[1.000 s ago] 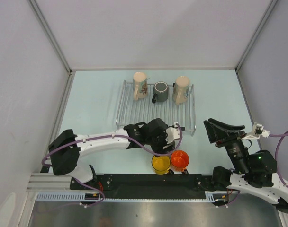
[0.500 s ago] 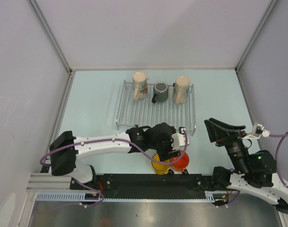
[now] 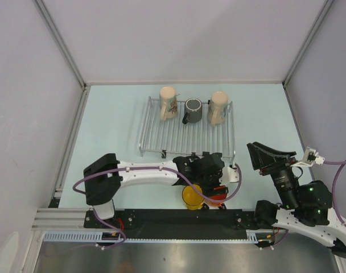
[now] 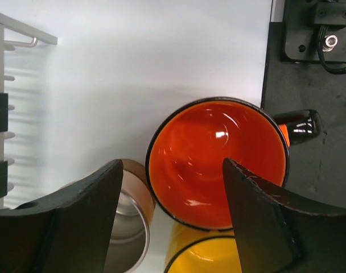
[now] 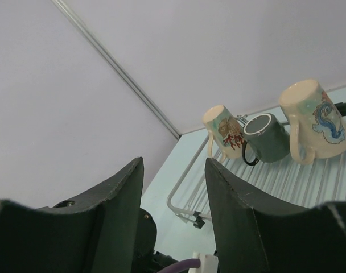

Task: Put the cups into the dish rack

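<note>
The orange cup (image 4: 218, 162) stands on our table (image 4: 161, 57) beside the yellow cup (image 4: 201, 256) and steel cup (image 4: 127, 227), in front of the dish rack (image 3: 173, 136). Our left fingers (image 4: 76, 222) spread released above it. A patterned cream cup (image 3: 168, 103), dark cup (image 3: 193, 110) and second cream cup (image 3: 217, 108) sit on the rack's far side. Our right fingers (image 5: 110, 227) are released, empty.

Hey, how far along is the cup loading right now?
Done: two cream cups and a dark cup sit on the dish rack. In hand: the open left end effector is over the orange cup. Left: that one, the yellow cup and the steel cup.
</note>
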